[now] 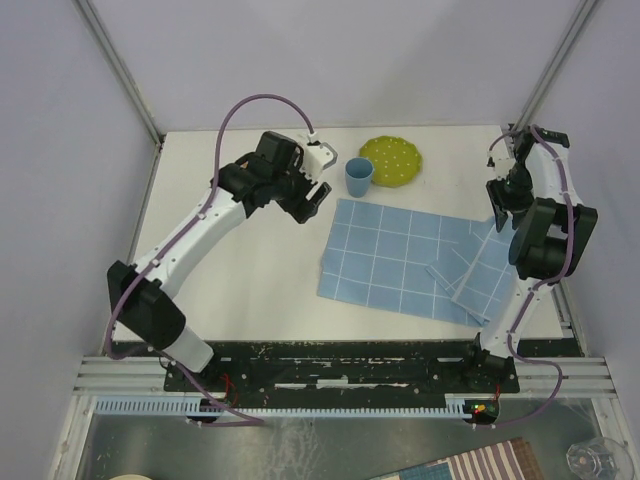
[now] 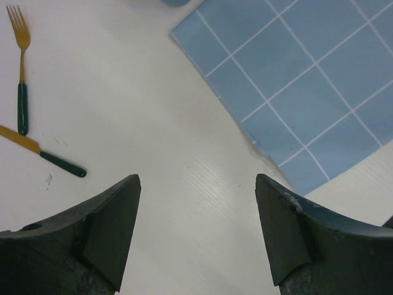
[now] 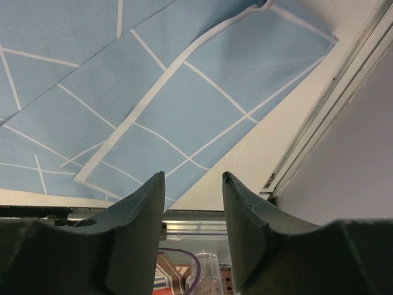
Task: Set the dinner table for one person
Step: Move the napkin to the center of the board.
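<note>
White bench (image 1: 250,270) is seen from the top, carrying a blue checked cloth (image 1: 390,255), with a blue cup (image 1: 358,176) and a green plate (image 1: 391,158) behind it. Only in the left wrist view are a fork (image 2: 21,67) and a knife (image 2: 43,153) shown. The left end effector (image 2: 198,181) is held wide and empty. The right end effector (image 3: 193,178) is parted narrowly, with nothing gripped, above the cloth's folded corner.

My left arm (image 1: 195,240) and right arm (image 1: 522,300) are white links with bulky black joints, and a purple cable (image 1: 250,99) loops along each. My left gripper (image 2: 198,184) and right gripper (image 3: 193,181) carry thick, matte black, wedge-shaped fingers (image 2: 104,233).
</note>
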{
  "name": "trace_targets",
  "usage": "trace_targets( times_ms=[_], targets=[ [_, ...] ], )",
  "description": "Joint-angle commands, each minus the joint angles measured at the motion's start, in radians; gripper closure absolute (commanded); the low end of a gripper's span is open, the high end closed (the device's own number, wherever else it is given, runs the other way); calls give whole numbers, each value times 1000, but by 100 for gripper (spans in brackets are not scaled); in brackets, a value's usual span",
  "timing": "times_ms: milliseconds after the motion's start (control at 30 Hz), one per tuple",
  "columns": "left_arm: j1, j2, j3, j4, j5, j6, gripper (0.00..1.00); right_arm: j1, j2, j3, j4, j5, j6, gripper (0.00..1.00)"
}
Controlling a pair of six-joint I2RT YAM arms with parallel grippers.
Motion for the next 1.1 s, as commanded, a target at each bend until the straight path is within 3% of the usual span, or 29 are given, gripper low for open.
trace_targets(
  times_ms=[0,200,600,1067],
  targets=[
    [10,105,12,45,-125,-63,20,-2,-2,-3,-18,27,34,49],
    [10,215,-23,81,-164,-104,20,-4,-37,-16,-9,24,50,50],
    [10,312,-125,279,11,-233,16,-4,-117,5,-65,41,24,50],
    [10,499,-72,352,237,-513,14,-5,-178,-4,-93,83,20,50]
  ],
)
